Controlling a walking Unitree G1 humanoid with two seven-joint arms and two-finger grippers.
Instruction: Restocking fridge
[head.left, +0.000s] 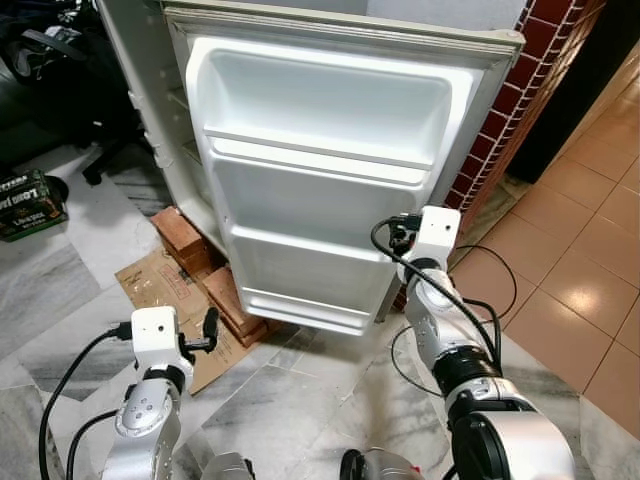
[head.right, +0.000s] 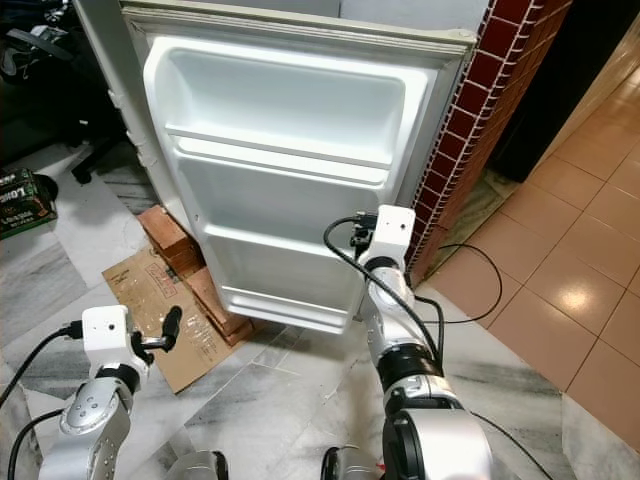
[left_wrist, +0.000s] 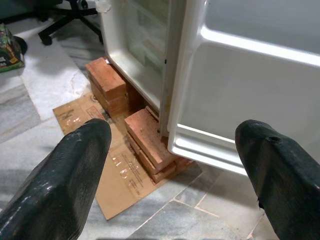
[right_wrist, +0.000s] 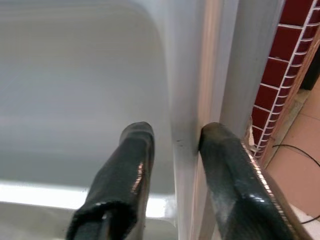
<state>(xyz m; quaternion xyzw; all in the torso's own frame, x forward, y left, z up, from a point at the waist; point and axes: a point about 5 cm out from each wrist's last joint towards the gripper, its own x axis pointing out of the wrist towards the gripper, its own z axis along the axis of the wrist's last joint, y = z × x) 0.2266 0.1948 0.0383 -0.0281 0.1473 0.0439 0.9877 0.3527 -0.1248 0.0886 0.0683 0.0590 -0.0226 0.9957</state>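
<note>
Grey marble floor (head.left: 300, 400) meets orange tile at three o'clock, with a red brick wall (head.left: 500, 120) behind. The white fridge (head.left: 150, 110) stands at twelve o'clock, raised on loose bricks (head.left: 225, 295) over a sheet of cardboard (head.left: 150, 285). Its door (head.left: 320, 180) is swung wide and the door shelves are bare. The right gripper (right_wrist: 172, 170) has its fingers apart at the door's inner face, near its outer edge. The left gripper (left_wrist: 170, 175) hangs at seven o'clock, fingers spread wide, holding nothing. A hard pull on the door could rock the fridge on those bricks, or the fingers could slip off the smooth edge. No stock is seen nearby.
</note>
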